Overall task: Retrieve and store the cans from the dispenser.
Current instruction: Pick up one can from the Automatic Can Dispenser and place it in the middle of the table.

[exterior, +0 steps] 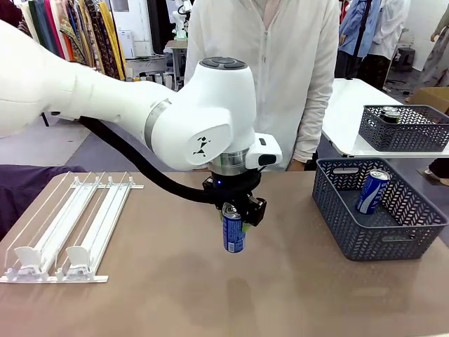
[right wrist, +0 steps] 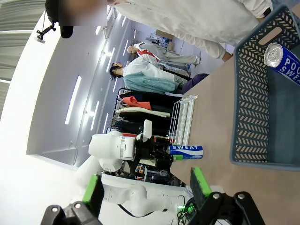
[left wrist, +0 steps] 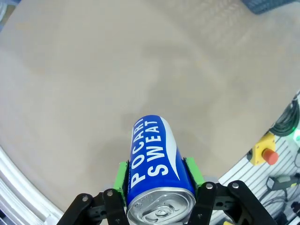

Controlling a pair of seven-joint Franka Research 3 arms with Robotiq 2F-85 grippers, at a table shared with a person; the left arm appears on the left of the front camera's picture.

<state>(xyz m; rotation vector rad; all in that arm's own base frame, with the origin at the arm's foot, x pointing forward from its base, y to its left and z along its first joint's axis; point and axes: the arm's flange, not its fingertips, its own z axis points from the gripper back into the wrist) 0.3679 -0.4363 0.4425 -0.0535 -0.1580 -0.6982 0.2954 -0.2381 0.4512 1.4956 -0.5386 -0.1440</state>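
Note:
My left gripper (exterior: 237, 214) is shut on a blue can (exterior: 233, 233) with white lettering, held upright above the middle of the tan table. In the left wrist view the green pads (left wrist: 123, 176) press both sides of that can (left wrist: 157, 164), just under its silver top. The white dispenser (exterior: 70, 225) lies flat at the table's left, its pusher blocks at the near end. A second blue can (exterior: 372, 191) leans inside the dark lattice basket (exterior: 414, 235) at the right. My right gripper (right wrist: 146, 185) stands open with nothing between its fingers, looking at the basket (right wrist: 248, 108) and its can (right wrist: 283, 58).
A person in a white shirt (exterior: 266, 63) stands at the far edge. On a white side table at the far right, another dark basket (exterior: 407, 133) holds a can (exterior: 391, 114). Bare table lies between the held can and the near basket.

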